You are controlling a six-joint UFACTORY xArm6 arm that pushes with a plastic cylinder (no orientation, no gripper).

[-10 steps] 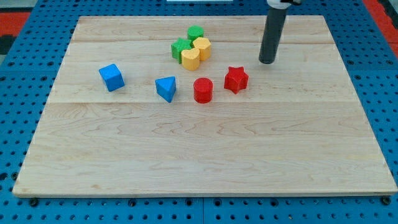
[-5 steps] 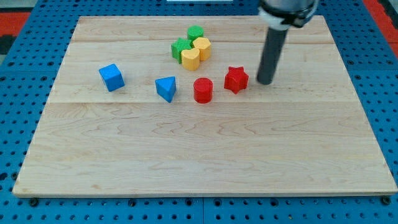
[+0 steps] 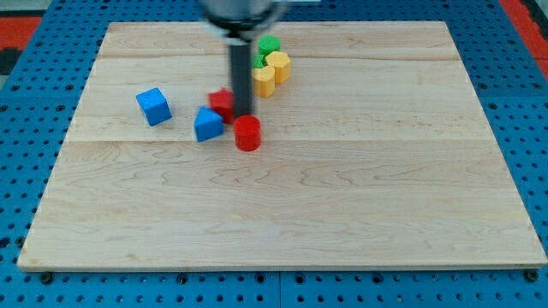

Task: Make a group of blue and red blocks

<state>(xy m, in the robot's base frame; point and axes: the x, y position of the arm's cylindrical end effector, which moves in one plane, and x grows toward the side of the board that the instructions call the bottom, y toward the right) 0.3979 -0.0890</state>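
My tip point(image 3: 242, 115) stands near the middle of the wooden board point(image 3: 342, 188), right beside a red star block point(image 3: 222, 102) on its left, seemingly touching it. A blue triangular block point(image 3: 207, 125) lies just below-left of the red star block, close against it. A red cylinder point(image 3: 247, 133) sits just below my tip. A blue cube point(image 3: 153, 106) sits apart, farther to the view's left. The rod hides part of the red star block.
A cluster of two yellow blocks point(image 3: 272, 72) and green blocks point(image 3: 269, 44) sits at the view's top, just right of the rod, which partly hides it. A blue pegboard point(image 3: 26, 171) surrounds the board.
My tip swept from the view's right to the left, pushing the red star block left to the blue triangular block, which also shifted left. The red cylinder moved left and down.
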